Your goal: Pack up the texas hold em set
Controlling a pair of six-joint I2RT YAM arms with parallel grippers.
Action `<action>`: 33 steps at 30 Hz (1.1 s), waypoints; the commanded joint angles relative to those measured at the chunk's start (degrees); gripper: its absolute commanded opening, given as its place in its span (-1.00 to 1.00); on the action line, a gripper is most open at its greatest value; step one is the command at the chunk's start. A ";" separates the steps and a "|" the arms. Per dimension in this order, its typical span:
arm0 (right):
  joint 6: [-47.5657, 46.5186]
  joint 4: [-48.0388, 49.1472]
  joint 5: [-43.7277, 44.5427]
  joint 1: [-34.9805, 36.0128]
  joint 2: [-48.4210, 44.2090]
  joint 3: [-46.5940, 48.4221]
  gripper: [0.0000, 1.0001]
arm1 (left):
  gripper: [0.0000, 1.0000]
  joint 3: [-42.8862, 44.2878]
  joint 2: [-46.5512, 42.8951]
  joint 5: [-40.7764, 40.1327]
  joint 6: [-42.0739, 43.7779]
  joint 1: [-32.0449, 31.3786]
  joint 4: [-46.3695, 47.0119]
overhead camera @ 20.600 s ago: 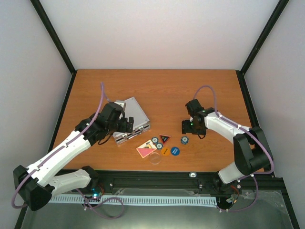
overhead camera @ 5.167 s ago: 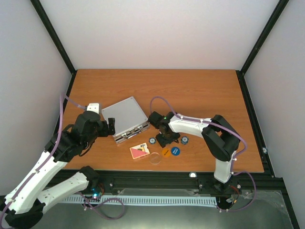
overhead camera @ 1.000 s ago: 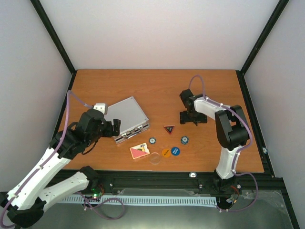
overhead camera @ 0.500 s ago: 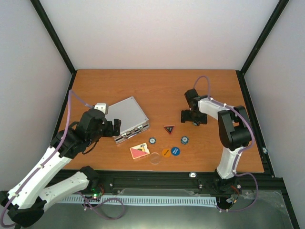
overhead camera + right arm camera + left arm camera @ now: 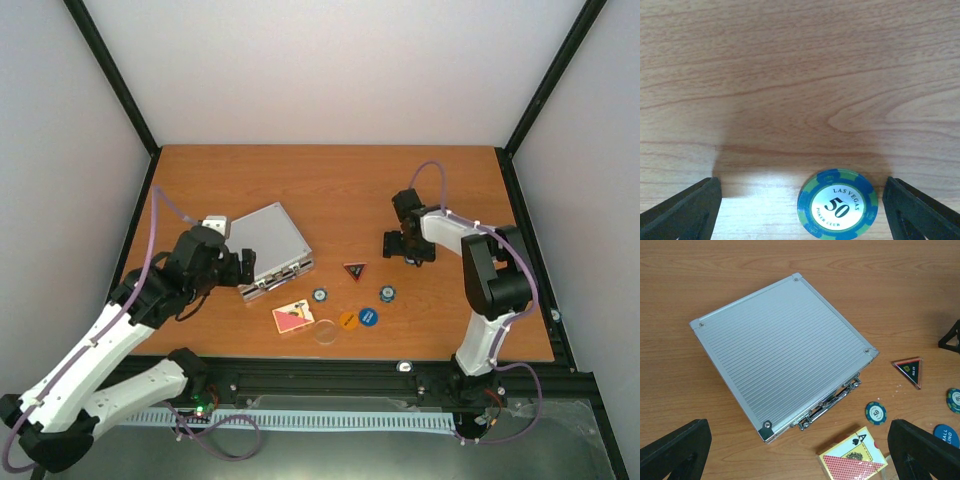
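Straight down the right wrist view: a blue-and-green chip (image 5: 837, 206) marked 50, flat on the tabletop (image 5: 790, 75). Lies between the right fingers (image 5: 408, 249), a shade nearer the one on the view's right, touching neither. Spread wide, gripping nothing at all. Round, so no long axis to line up with; looks like a plain matter of pinching across the rim. Over to the silver case (image 5: 782, 352): sits shut on the left half of the tabletop, chrome latches (image 5: 830, 402) on the edge turned toward the loose pieces. Lies just ahead of the left fingers (image 5: 240, 269), likewise splayed open and empty, clear of the metal. Nearer arm for the lid, plainly the left; well apart from the case, the right. Strewn off the latch edge: a pink card deck (image 5: 293, 317), a second chip (image 5: 319, 295), a red-and-black triangle (image 5: 353, 269), then an orange disc (image 5: 347, 320), a blue disc (image 5: 368, 317), a clear disc (image 5: 325, 332) and a third chip (image 5: 387, 293). Nothing packed, so far as can be seen. Probably calls for getting that lid up first, before stowing any chip, with the latch edge angled toward the near right and reachable from the left fingers' side.
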 commanded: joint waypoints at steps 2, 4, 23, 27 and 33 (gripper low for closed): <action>0.16 -0.55 0.66 -2.12 1.43 -5.22 0.69 | 1.00 1.35 0.70 0.73 0.27 -0.02 0.80; 0.15 -0.10 0.04 -2.90 1.30 -6.10 0.60 | 1.00 1.15 0.80 0.90 0.19 -0.02 1.04; -0.07 2.05 -3.16 -4.38 -2.05 -11.62 0.19 | 0.99 1.22 1.55 1.07 -0.28 0.01 1.18; -0.81 1.28 -2.60 -4.33 -3.17 -12.17 0.20 | 1.00 1.06 1.92 1.25 -0.26 0.03 1.72; -0.58 0.49 -1.52 -4.21 -4.37 -12.83 0.20 | 0.99 1.21 2.78 1.93 -0.19 -0.01 2.52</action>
